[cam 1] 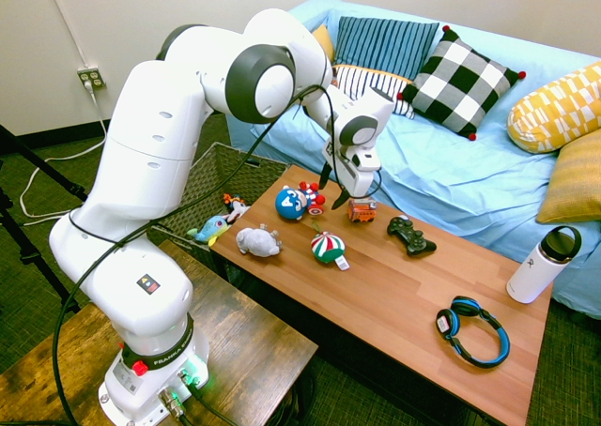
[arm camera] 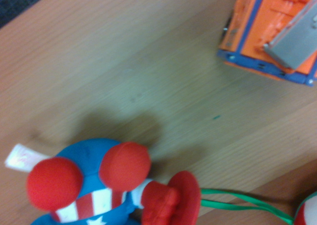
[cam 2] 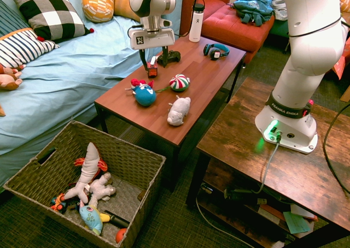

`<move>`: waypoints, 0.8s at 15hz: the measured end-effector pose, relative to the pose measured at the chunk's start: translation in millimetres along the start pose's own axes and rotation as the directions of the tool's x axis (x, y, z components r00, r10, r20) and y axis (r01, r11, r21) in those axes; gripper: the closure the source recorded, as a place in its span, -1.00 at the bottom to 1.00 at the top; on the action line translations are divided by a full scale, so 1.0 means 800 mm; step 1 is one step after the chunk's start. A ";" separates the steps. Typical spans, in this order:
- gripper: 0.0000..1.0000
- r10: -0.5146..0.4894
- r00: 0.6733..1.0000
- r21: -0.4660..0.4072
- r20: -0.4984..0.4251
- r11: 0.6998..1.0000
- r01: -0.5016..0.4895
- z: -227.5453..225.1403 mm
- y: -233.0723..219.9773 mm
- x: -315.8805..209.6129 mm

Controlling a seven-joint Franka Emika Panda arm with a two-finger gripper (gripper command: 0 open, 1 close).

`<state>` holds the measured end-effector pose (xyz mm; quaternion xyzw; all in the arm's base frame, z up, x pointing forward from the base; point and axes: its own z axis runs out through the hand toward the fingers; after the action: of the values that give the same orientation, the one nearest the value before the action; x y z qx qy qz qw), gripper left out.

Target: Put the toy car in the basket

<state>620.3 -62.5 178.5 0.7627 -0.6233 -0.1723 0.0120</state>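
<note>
Toy car (arm camera: 275, 34) blue-trimmed in wrist view

Bent over from the base at lower left of the first exterior view, elbow high at upper centre, wrist angled down. Tool (cam 1: 336, 188) pointing downward at mid-frame, fingers (cam 2: 143, 58) spread apart, nothing between them. In the second exterior view, hanging from top centre.

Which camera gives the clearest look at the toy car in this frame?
The first exterior view: the toy car stands whole on the table beneath the open gripper. The second exterior view shows it small between the fingers; the wrist view shows only a blurred orange corner.
</note>
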 end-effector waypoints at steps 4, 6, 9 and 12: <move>-1.00 0.076 0.997 -0.027 -0.031 0.997 -0.077 0.025 -0.019 0.041; -1.00 0.071 0.997 -0.004 -0.043 0.997 -0.071 0.037 -0.043 0.049; -1.00 0.091 0.995 0.033 -0.040 0.995 -0.089 0.054 -0.070 0.069; -1.00 0.139 0.990 0.085 -0.037 0.987 -0.135 0.051 -0.078 0.095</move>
<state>680.1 -112.9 107.0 0.7214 -0.6804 -0.1291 0.0058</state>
